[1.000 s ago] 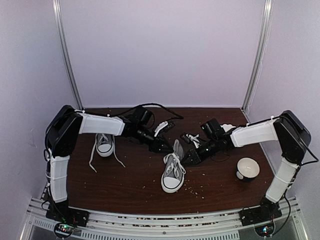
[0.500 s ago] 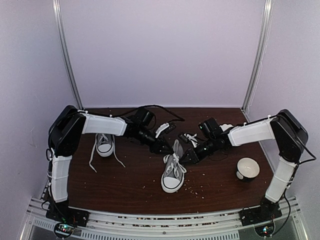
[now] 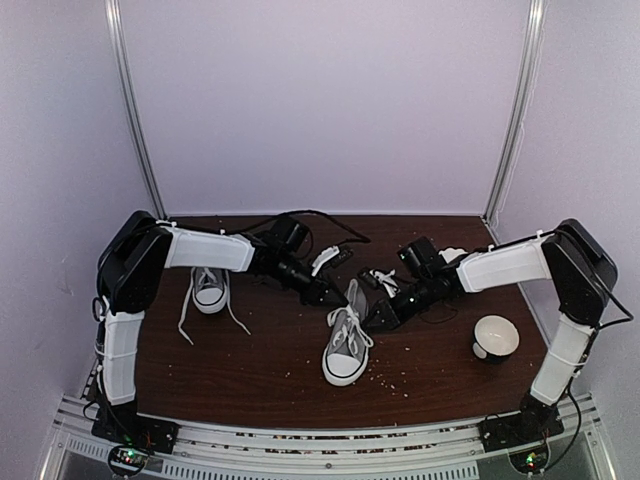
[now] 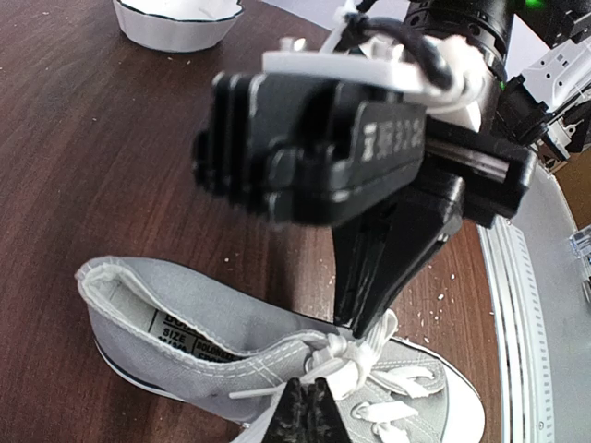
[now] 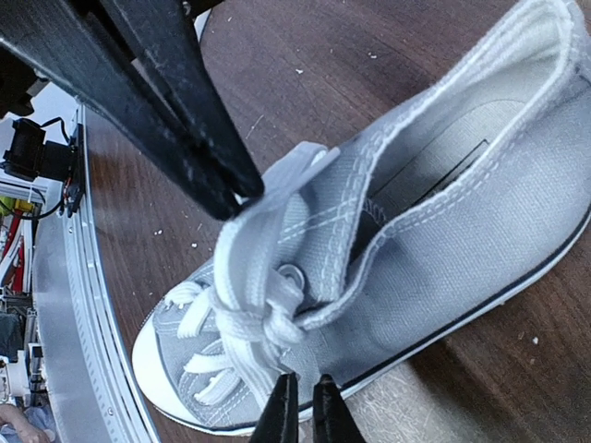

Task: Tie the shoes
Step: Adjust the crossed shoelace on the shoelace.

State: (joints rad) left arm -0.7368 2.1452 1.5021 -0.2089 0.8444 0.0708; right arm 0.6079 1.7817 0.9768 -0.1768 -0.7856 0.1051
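Observation:
One grey shoe with a white toe cap lies mid-table, toe toward me. The other shoe lies at the left with loose laces, under the left arm. My left gripper and right gripper flank the middle shoe's top. In the left wrist view the left gripper is shut on a white lace strand beside the knot. The right fingers are slightly open beside a lace loop there. In the right wrist view the right gripper is slightly open by the lace below the knot.
A white bowl sits at the right of the dark wooden table; it also shows in the left wrist view. Small crumbs dot the table near the middle shoe. Black cables lie behind the grippers. A metal rail runs along the near edge.
My right gripper has stayed nearly still beside the middle shoe. The left gripper and both shoes have stayed nearly still.

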